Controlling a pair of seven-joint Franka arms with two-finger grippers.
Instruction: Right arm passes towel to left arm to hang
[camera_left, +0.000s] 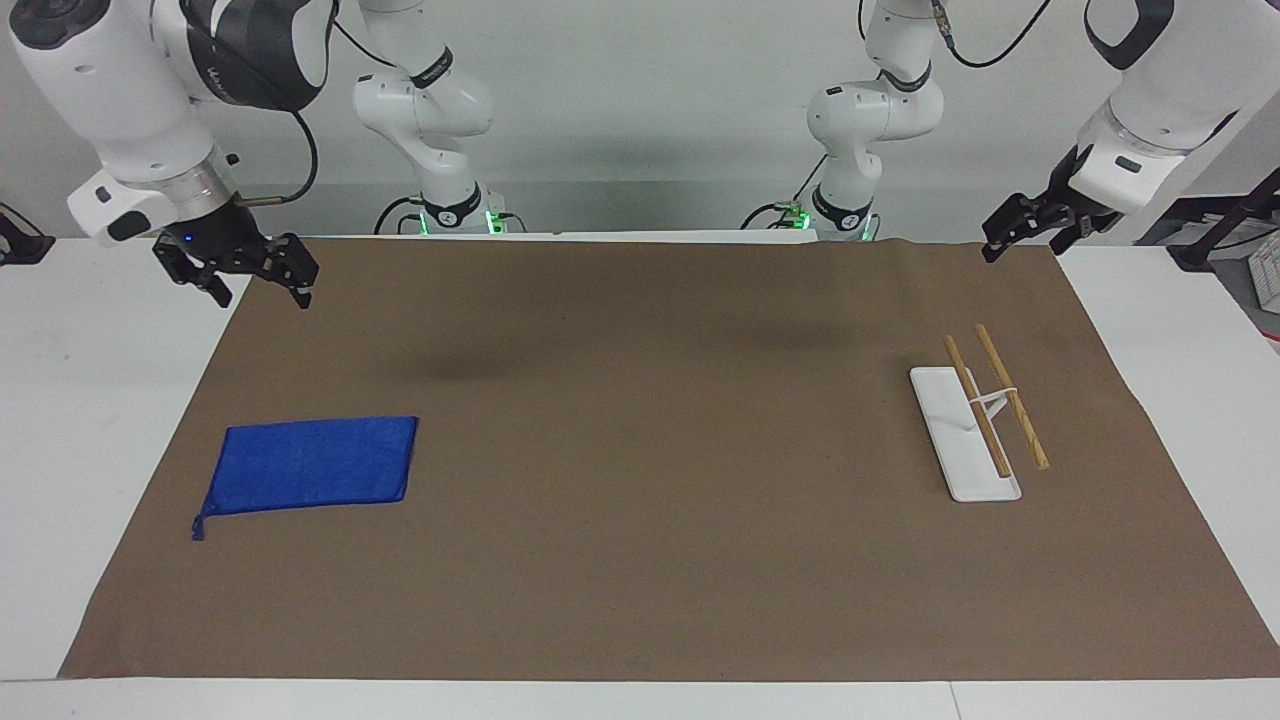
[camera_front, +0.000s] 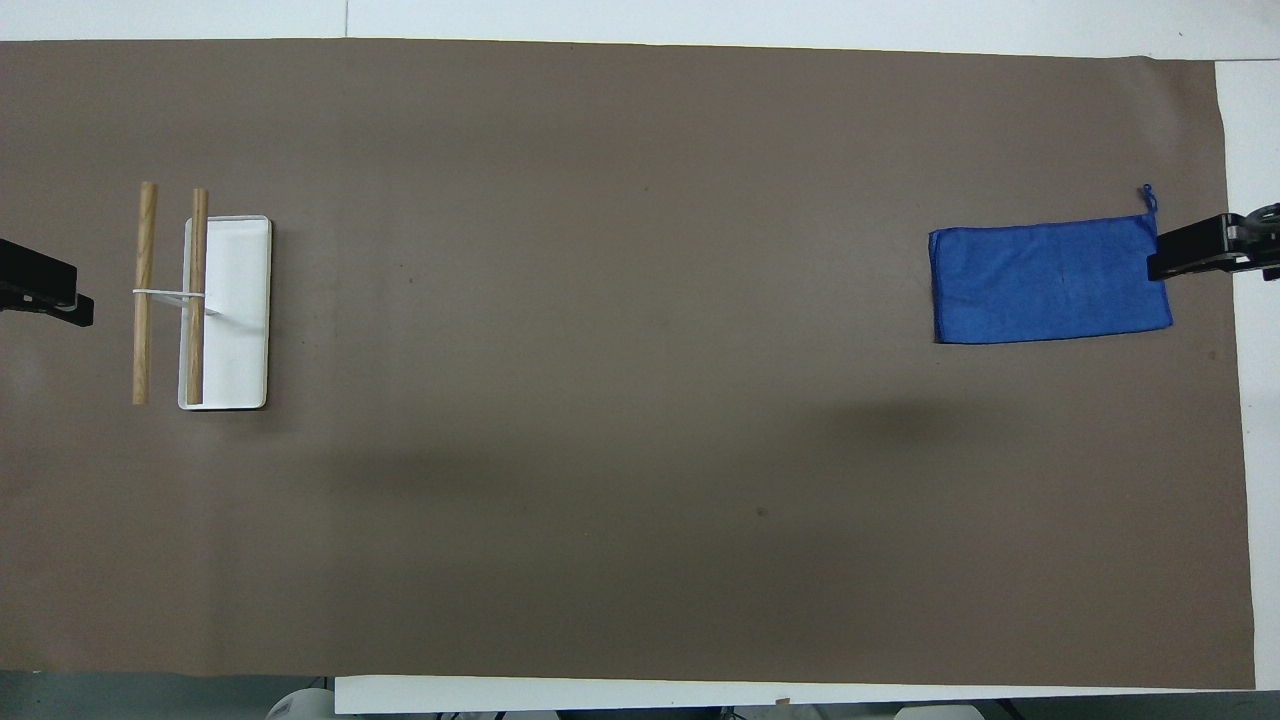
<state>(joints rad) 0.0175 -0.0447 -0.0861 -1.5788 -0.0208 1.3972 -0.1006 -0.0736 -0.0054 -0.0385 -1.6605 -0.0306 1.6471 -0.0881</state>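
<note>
The blue towel (camera_left: 310, 465) lies flat on the brown mat at the right arm's end of the table, its corner loop pointing away from the robots; it also shows in the overhead view (camera_front: 1045, 285). My right gripper (camera_left: 258, 288) hangs open and empty in the air over the mat's edge, clear of the towel; one of its fingers shows in the overhead view (camera_front: 1195, 250). My left gripper (camera_left: 1030, 240) hangs open and empty in the air over the mat's edge at the left arm's end; it shows in the overhead view (camera_front: 45, 290).
A rack with a white base (camera_left: 945, 425) and two wooden bars (camera_left: 1010, 395) stands on the mat at the left arm's end; it also shows in the overhead view (camera_front: 240, 300). The brown mat (camera_left: 640, 500) covers most of the white table.
</note>
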